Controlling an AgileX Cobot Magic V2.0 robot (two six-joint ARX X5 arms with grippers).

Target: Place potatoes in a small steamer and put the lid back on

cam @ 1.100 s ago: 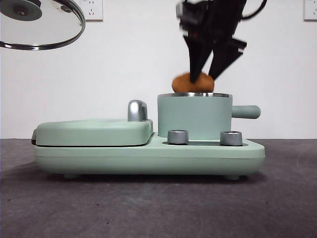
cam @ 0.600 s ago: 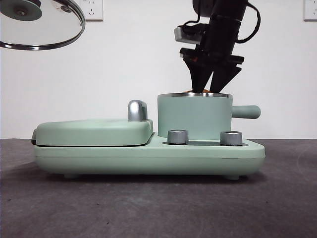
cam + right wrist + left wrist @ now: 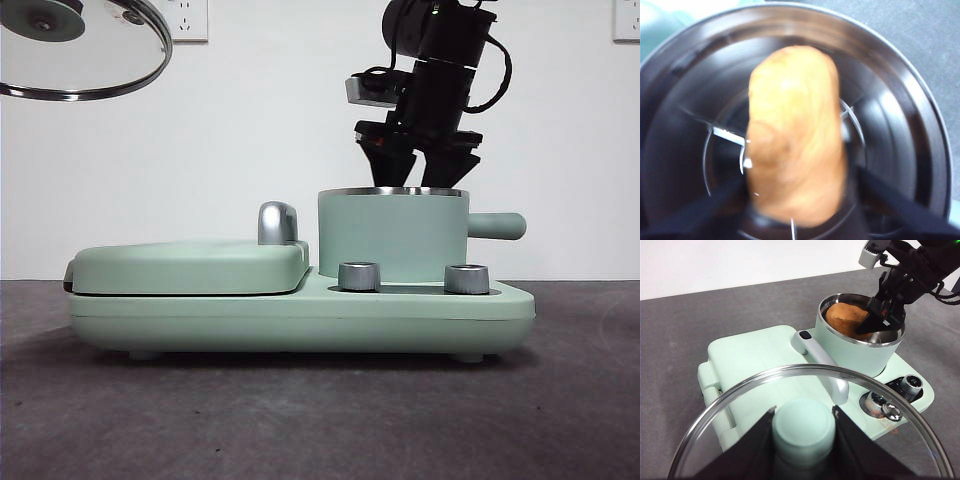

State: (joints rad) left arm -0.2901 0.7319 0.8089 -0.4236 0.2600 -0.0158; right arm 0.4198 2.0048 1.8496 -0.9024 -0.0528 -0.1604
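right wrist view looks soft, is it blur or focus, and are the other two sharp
Right wrist view: the potato and the steamer rim around it are smeared, and the right gripper shows only as dark blurs. Front view: crisp, soft shadow under the appliance. Left wrist view: sharp on the pot, with glare on the rim of the glass lid in the left gripper.

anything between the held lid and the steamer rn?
Only the griddle's chrome handle lies between the lid, gripped by the left gripper, and the steamer in the left wrist view.
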